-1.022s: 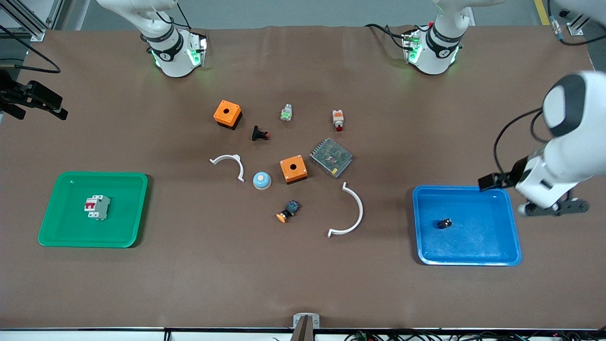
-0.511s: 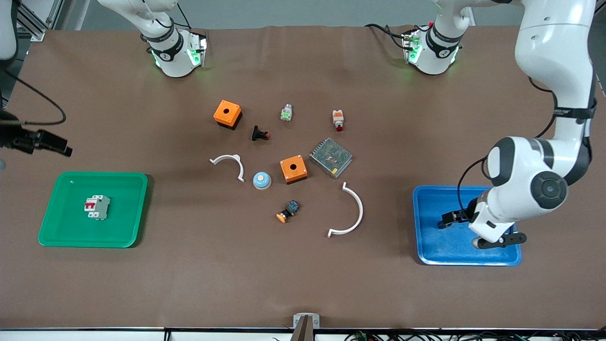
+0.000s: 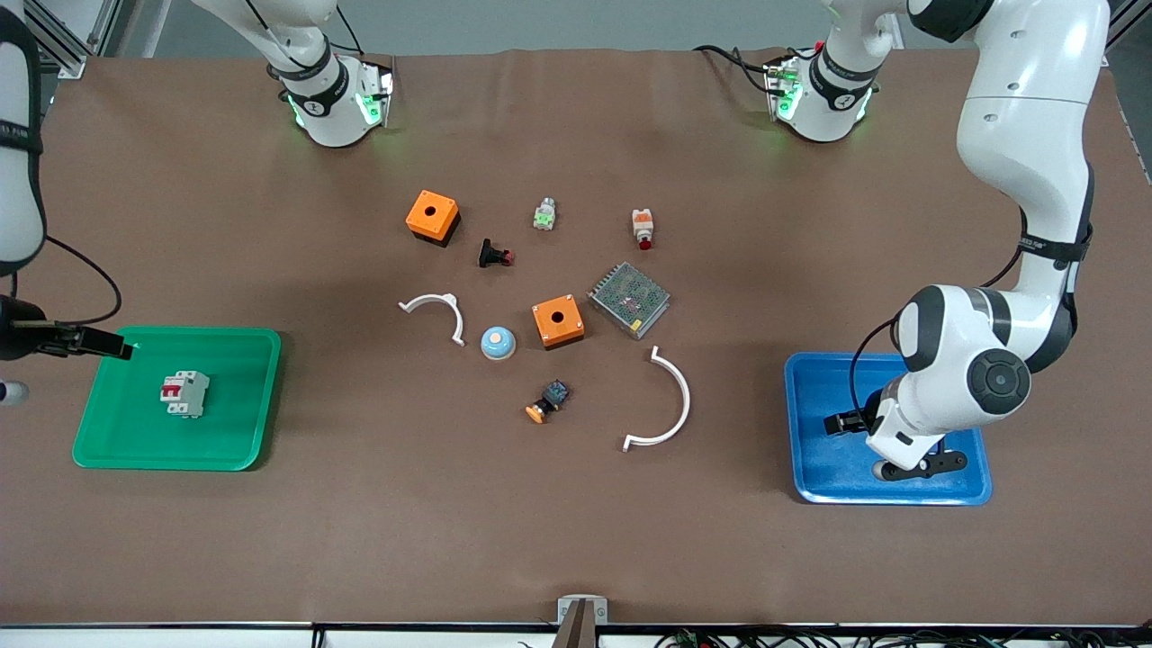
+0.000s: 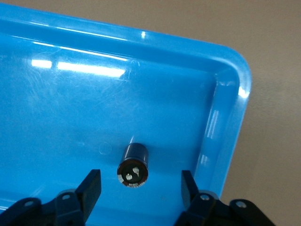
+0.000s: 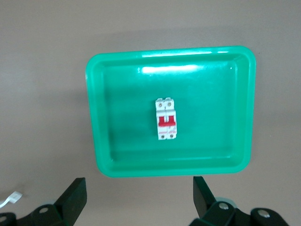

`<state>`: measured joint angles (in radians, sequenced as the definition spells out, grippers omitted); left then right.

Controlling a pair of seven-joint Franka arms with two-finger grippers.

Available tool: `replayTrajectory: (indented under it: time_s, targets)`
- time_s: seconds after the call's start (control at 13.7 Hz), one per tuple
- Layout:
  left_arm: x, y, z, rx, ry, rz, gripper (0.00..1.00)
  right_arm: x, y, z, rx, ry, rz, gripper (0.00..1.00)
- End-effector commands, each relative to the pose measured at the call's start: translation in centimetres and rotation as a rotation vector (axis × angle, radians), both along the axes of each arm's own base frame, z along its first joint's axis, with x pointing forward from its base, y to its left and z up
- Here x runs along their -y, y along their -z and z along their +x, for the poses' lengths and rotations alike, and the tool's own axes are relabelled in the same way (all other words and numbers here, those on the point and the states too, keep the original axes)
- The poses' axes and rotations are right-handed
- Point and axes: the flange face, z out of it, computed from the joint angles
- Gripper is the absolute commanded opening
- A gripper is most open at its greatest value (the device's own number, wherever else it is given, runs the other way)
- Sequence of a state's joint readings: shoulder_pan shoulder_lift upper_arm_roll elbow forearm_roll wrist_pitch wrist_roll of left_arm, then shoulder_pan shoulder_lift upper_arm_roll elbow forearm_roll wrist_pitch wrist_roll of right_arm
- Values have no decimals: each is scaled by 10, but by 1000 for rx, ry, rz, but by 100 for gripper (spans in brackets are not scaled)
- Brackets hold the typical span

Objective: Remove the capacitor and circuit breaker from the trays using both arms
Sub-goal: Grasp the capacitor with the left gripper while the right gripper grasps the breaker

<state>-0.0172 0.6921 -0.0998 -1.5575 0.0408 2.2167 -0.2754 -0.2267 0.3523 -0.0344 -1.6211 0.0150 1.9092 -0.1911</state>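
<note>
The capacitor (image 4: 133, 165), a tiny black cylinder, lies on its side in the blue tray (image 4: 70, 117) (image 3: 810, 477). My left gripper (image 4: 140, 181) (image 3: 918, 466) hangs open just above it, one finger on each side, not touching. In the front view my left hand hides the capacitor. The breaker (image 3: 184, 393) (image 5: 166, 119), a white-grey block with red levers, lies in the green tray (image 3: 234, 432) (image 5: 117, 150). My right gripper (image 5: 138, 188) is open and empty over the bare table beside the green tray, at the right arm's end, mostly out of the front view.
Between the trays lie two orange boxes (image 3: 432, 216) (image 3: 558, 321), a metal mesh module (image 3: 629, 299), two white arcs (image 3: 436, 310) (image 3: 670, 405), a blue dome (image 3: 497, 342), a black-blue switch (image 3: 547, 401) and small push-buttons (image 3: 642, 228).
My left arm swung in over the blue tray and came down over the capacitor. My right arm moved toward the green tray. The capacitor and breaker have not moved.
</note>
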Motion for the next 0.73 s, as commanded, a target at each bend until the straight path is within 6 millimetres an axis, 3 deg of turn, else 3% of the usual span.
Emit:
replayTrajectory:
  time_s: [0.0, 0.15, 0.36, 0.66]
  targets:
    - [-2, 7, 3, 7, -5, 13, 74, 6, 45, -13, 35, -8, -11, 100]
    - [-1, 14, 0, 2, -3, 13, 71, 21, 85, -17, 64, -46, -19, 100]
    - [-1, 23, -3, 7, -4, 11, 67, 36, 129, -12, 83, -46, -29, 100]
    - [-2, 35, -5, -9, -6, 11, 62, 40, 168, -12, 79, -46, -24, 100]
